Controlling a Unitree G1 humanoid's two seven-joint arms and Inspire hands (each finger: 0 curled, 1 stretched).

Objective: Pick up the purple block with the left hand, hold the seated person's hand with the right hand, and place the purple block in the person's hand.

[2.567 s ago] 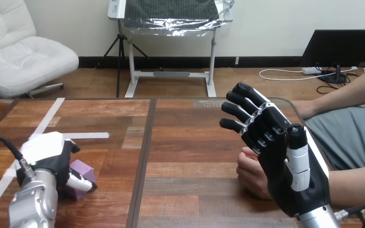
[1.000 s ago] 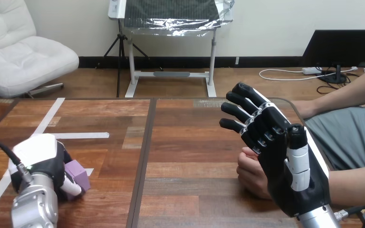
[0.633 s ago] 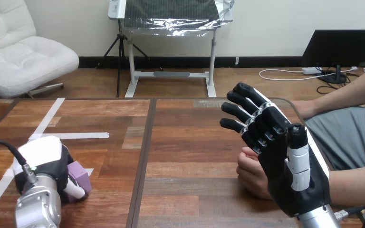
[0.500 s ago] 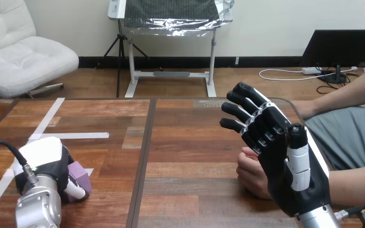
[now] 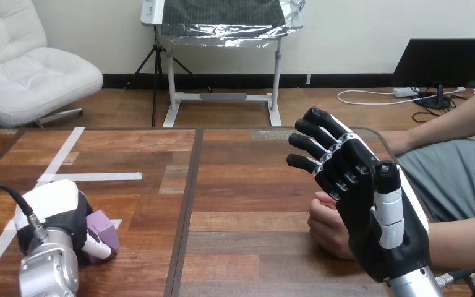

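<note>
The purple block point(image 5: 103, 228) sits low at the table's near left, gripped by my left hand point(image 5: 59, 213), whose fingers and thumb curl round it; most of the block is hidden behind the hand. Whether the block rests on the wood or hangs just above it I cannot tell. My right hand point(image 5: 371, 216) stands upright at the near right, fingers straight and spread, palm turned partly toward me. The person's hand point(image 5: 329, 225) lies loosely closed on the table just behind and left of my right hand; I cannot tell whether the two touch.
White tape strips point(image 5: 62, 158) cross the table's left part. A dark seam point(image 5: 188, 198) runs down the wooden table between the two halves. The person's forearm point(image 5: 470, 238) reaches in from the right edge.
My left hand has closed round the purple block and drawn it a little toward me and to the left. My right hand and the person's hand have stayed where they were.
</note>
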